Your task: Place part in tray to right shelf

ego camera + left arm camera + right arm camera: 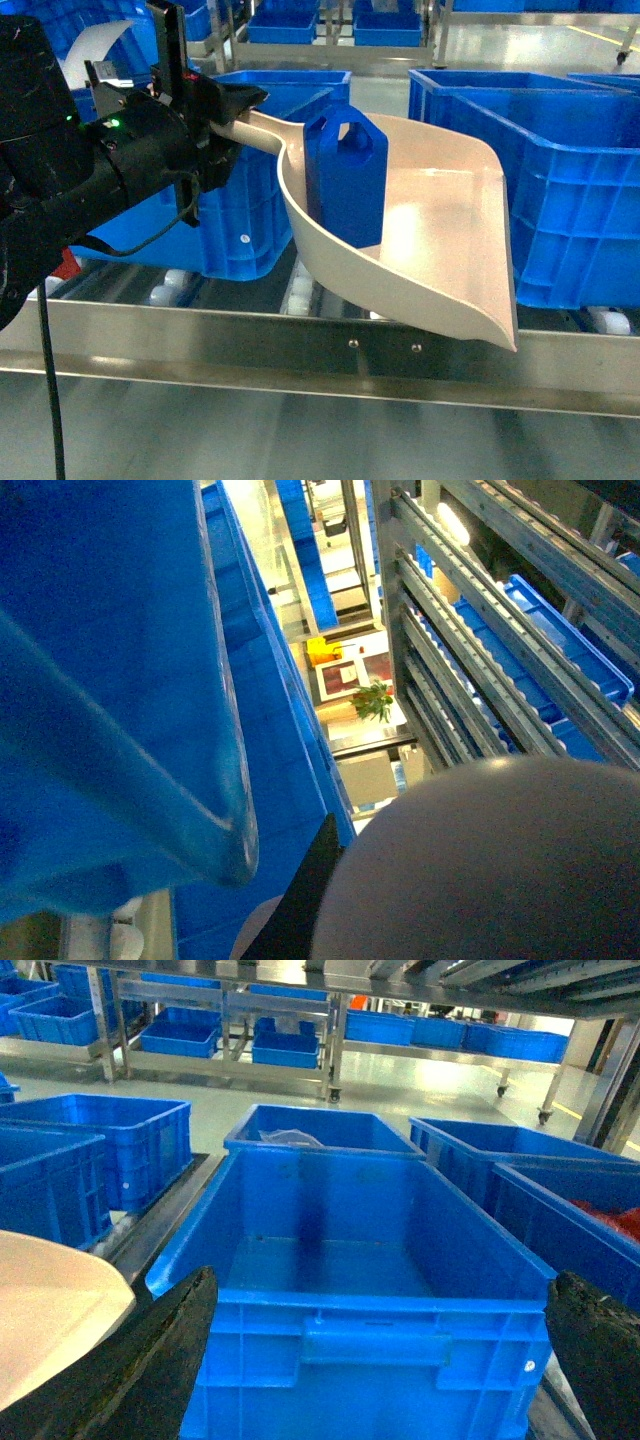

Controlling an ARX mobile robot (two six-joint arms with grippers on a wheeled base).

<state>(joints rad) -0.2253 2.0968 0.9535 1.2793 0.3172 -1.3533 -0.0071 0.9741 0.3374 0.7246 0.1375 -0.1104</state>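
Left pincer grips the tray handle, holding it level so the part stays upright above the shelf; right pincer spread, idle.

Large blue crates (one open, empty), potted plant

You see a blue crate wall filling the left. A steel roller rack rises right, above a blurred grey curve
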